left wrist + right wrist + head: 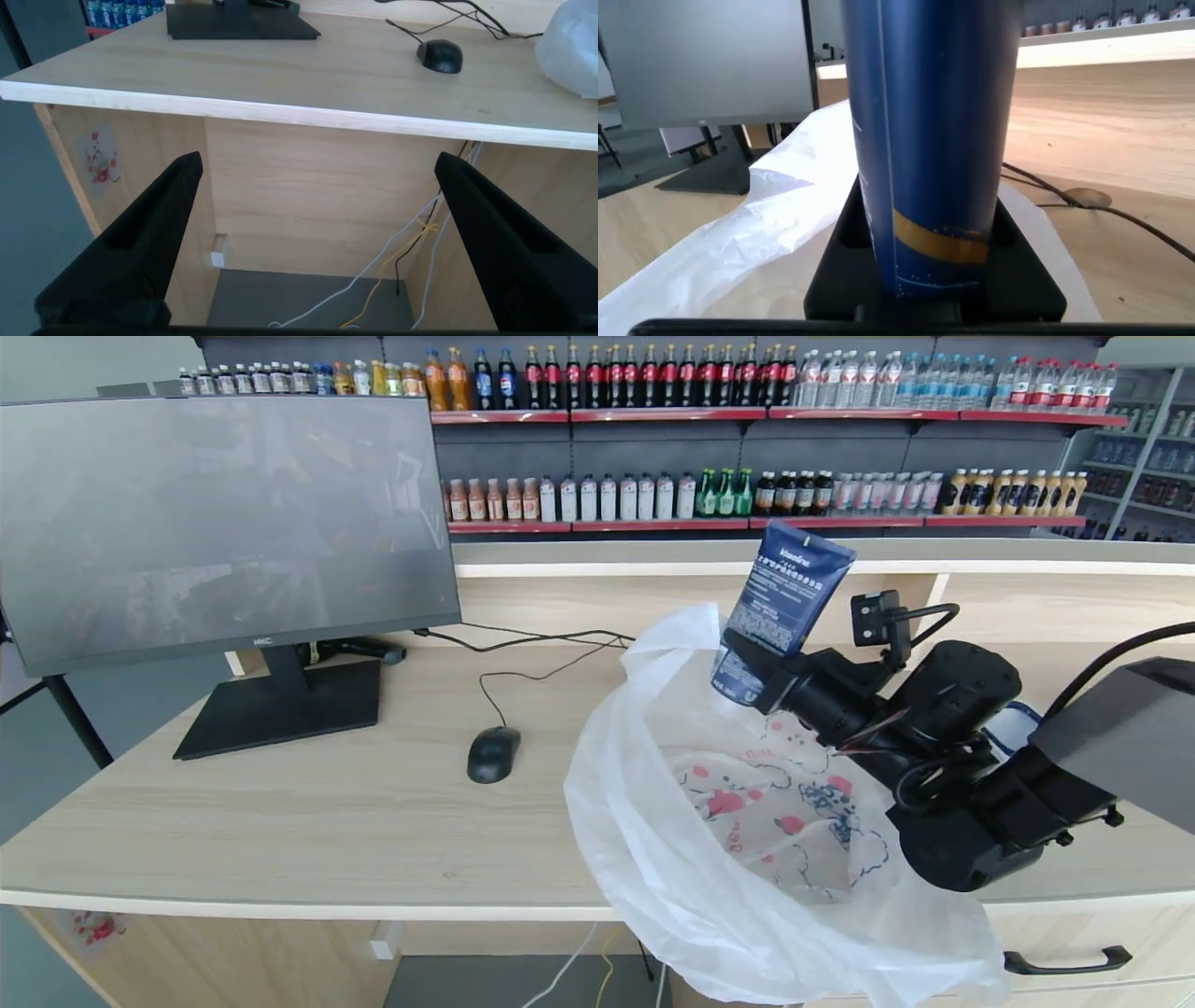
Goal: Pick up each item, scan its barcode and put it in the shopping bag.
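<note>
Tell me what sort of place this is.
Probably a shop checkout: drink bottles on shelves behind, a monitor and mouse on the wooden counter, and a shopping bag.

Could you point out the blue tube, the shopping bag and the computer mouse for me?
blue tube (789, 593): head view, middle of its printed body.
shopping bag (616, 784): head view, its left plastic wall.
computer mouse (493, 753): head view, its top.

A light wooden counter (280, 821) stands in a shop, with a dark monitor (224, 523) on its left part and a black mouse (493, 753) near the middle. Behind it, red shelves (747, 415) on a dark grey wall (672, 453) carry rows of bottles (644, 497). The floor (37, 775) is grey.
</note>
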`<state>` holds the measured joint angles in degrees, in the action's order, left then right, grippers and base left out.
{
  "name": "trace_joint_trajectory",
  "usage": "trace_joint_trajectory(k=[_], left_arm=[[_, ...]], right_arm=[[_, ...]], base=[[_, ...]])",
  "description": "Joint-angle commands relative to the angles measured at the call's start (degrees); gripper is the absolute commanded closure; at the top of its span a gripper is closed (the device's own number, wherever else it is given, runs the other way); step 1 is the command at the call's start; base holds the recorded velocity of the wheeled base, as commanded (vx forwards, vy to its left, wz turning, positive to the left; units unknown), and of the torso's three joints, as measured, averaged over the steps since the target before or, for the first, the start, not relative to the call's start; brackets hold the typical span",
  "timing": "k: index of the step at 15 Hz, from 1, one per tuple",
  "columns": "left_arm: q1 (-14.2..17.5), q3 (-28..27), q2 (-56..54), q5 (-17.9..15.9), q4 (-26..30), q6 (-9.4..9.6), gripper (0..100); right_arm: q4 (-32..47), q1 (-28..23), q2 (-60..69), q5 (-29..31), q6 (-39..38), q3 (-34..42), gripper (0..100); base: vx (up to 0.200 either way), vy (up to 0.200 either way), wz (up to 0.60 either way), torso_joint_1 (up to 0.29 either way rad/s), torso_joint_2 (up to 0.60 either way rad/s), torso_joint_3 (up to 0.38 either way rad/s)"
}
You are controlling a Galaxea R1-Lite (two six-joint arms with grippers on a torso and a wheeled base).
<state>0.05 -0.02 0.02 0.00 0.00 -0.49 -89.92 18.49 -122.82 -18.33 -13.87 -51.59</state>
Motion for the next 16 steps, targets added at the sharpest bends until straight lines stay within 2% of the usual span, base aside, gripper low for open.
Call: trace_joint_trajectory(k=[1,3,6,8,10,14,16], left_arm=[[0.0,-0.1,0.0,0.0,0.0,-0.04,0],[0.0,-0.1,0.0,0.0,0.0,-0.04,0],[0.0,-0.1,0.0,0.0,0.0,-0.04,0],[0.0,-0.1,0.0,0.0,0.1,-0.04,0],[0.0,-0.1,0.0,0.0,0.0,-0.04,0],[0.0,-0.1,0.0,0.0,0.0,-0.04,0],[0.0,0.0,0.0,0.0,0.0,-0.04,0]], right_arm=[[-0.1,-1.4,-4.6,0.0,0.2,-4.0,100],[0.2,-2.7,-6.1,0.0,1.0,-8.7,100],[4.7,-4.4,-5.1,0.0,1.6,-14.1,100],[5.2,-4.2,-3.7,-0.2,1.6,-13.7,100],[4.9,-2.1,-0.9,-5.0,1.7,-11.4,100],[5.0,0.5,3.2,-6.9,-3.9,-11.3,100],[4.5,0.3,6.6,-7.2,-10.6,-9.5,100]], base=[[0.0,0.0,0.0,0.0,0.0,0.0],[0.0,0.0,0.0,0.0,0.0,0.0],[0.0,0.0,0.0,0.0,0.0,0.0],[0.0,0.0,0.0,0.0,0.0,0.0],[0.0,0.0,0.0,0.0,0.0,0.0],[0.0,0.0,0.0,0.0,0.0,0.0],[0.0,0.0,0.0,0.0,0.0,0.0]])
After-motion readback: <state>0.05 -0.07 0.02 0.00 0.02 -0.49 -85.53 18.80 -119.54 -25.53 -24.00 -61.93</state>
